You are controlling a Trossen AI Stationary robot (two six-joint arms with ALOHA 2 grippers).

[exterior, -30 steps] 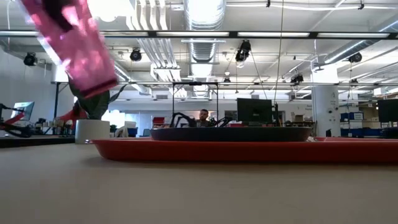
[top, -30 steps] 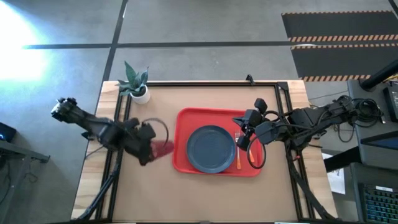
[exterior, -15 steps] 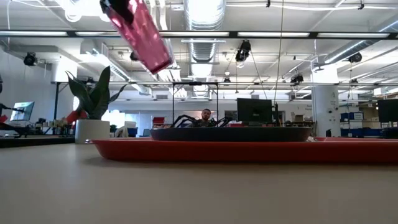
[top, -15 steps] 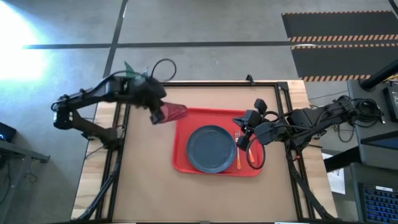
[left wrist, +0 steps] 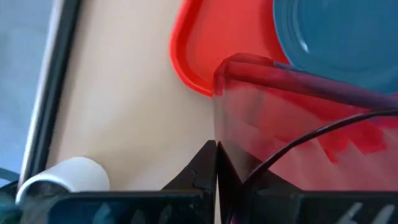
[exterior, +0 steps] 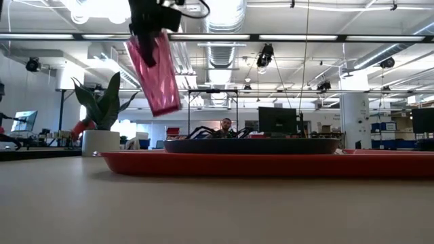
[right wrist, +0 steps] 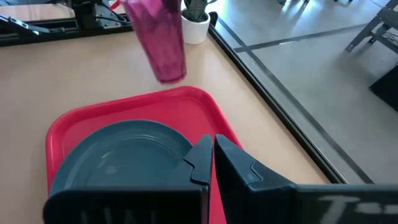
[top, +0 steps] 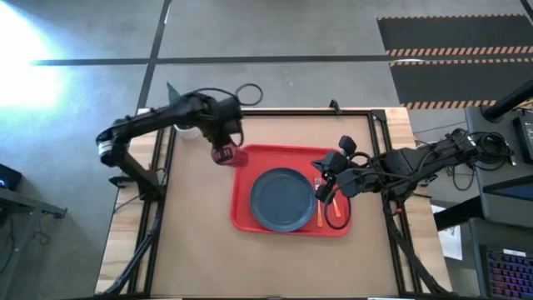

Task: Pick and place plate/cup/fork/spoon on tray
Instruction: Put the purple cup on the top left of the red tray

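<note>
My left gripper [top: 221, 143] is shut on the translucent red cup [top: 227, 156], which hangs over the far left corner of the red tray [top: 242, 218]; the cup [exterior: 155, 76] is well above the tray. The slate-blue plate [top: 283, 200] lies in the tray's middle. An orange utensil handle [top: 320, 214] lies on the tray right of the plate; whether it is the fork or the spoon I cannot tell. My right gripper [top: 320, 192] is shut and empty above that spot. My left gripper pinches the cup's wall at its rim [left wrist: 219, 134]. One dark finger [exterior: 145, 49] shows through the wall inside, the other is outside. The fingers come from above, pointing down. The cup hangs below them, clear of the tray, open end up and slightly tilted.
A white pot with a green plant [exterior: 100, 139] stands at the table's far left corner, close behind my left arm. Black rails [top: 379, 125] run along the table's edges. Bare table lies left of and in front of the tray.
My left gripper has carried the cup from the table left of the tray toward the far edge and then right, over the tray's far left corner. The cup has swung from steeply tilted to nearly upright.
</note>
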